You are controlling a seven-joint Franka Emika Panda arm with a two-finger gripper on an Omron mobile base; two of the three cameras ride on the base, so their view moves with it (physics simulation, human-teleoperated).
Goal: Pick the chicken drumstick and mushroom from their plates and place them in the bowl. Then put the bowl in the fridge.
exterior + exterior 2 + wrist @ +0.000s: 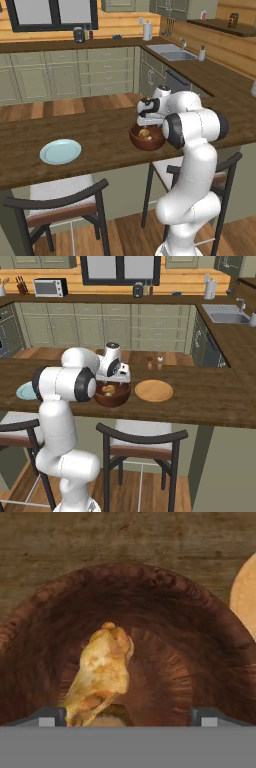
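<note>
In the left base view the arm bends over the wooden counter [75, 132] from the lower right, and its gripper [148, 126] hangs just above the dark reddish-brown bowl [147, 141] at the centre of the frame; a golden patch inside the bowl is the chicken drumstick [144, 133]; the pale blue plate [60, 151] lies well apart at the left of the frame, bare.

The right base view shows the same bowl [113, 394] left of centre, under the gripper [116, 382], with the drumstick [108, 389] as a small golden spot inside it; here the tan-orange plate [154, 390] lies whole just to the right of the bowl, close but apart, while the blue plate [23, 391] is a sliver at the left edge behind the arm; two small shakers [154, 362] stand at the counter's far edge, above the tan plate.

The hand view looks straight down into the bowl [200, 642]; the drumstick [102, 672] lies on the bowl's floor, left of centre, its narrow end toward the bottom of the frame; the two fingertips [50, 716] sit far apart at the bottom corners, so the gripper [129, 717] stands wide with nothing between its tips; the drumstick's lower end is near the left tip, and I cannot tell whether they touch; an arc of the tan plate [246, 597] shows at the right edge.
</note>
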